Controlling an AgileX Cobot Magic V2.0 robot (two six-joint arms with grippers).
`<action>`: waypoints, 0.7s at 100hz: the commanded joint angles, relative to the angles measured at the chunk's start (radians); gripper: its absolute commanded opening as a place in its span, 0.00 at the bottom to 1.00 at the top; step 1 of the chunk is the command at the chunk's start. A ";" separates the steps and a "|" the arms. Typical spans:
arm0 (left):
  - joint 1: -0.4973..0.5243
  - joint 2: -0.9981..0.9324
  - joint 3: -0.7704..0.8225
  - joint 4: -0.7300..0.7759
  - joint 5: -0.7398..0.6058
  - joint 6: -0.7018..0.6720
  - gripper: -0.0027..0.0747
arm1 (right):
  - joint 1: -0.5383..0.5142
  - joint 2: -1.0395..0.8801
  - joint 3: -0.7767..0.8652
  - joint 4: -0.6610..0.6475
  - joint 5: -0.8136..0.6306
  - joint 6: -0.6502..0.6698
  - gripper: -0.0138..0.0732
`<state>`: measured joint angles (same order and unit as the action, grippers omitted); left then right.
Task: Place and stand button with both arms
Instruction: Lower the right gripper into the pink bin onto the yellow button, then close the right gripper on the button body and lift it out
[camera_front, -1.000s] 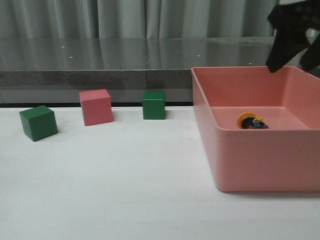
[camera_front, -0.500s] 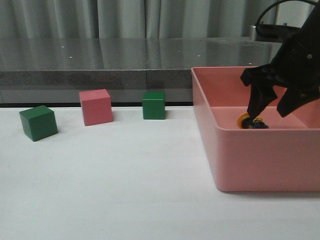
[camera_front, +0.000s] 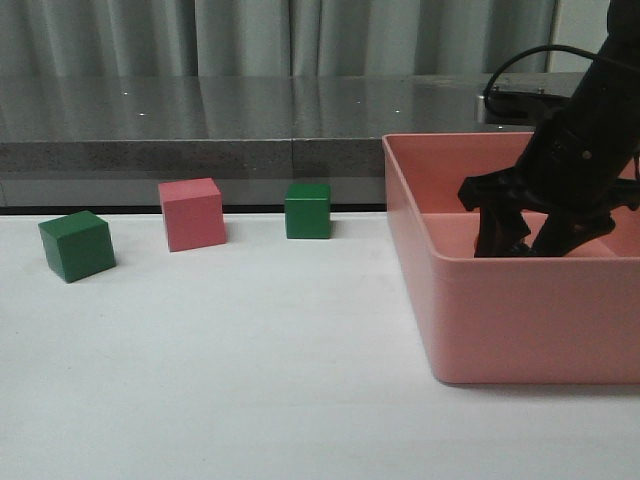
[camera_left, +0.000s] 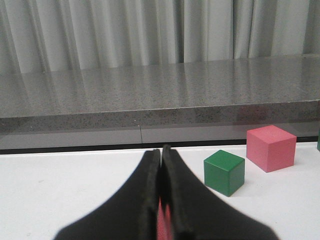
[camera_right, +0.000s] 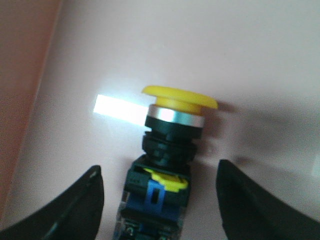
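Yellow-capped button (camera_right: 167, 170) lying on its side on the floor of the pink bin (camera_front: 520, 320), between the spread fingertips (camera_right: 70, 210) of the right gripper (camera_front: 528, 238), untouched by either. Right gripper wide open, lowered inside the bin. Left gripper (camera_left: 161, 165) pressed closed on nothing, above the white table (camera_front: 220, 380), near a green cube (camera_left: 224, 172) and pink cube (camera_left: 270, 148).
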<state>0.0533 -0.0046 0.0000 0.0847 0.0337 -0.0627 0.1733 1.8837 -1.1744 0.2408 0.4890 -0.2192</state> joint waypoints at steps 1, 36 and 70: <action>0.001 -0.033 0.030 -0.009 -0.081 -0.012 0.01 | 0.001 -0.043 -0.030 0.010 -0.040 -0.011 0.64; 0.001 -0.033 0.030 -0.009 -0.081 -0.012 0.01 | 0.003 -0.081 -0.163 0.010 0.149 -0.009 0.23; 0.001 -0.033 0.030 -0.009 -0.081 -0.012 0.01 | 0.141 -0.146 -0.489 0.012 0.393 -0.161 0.23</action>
<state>0.0533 -0.0046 0.0000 0.0847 0.0337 -0.0630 0.2622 1.7848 -1.5699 0.2388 0.8523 -0.2720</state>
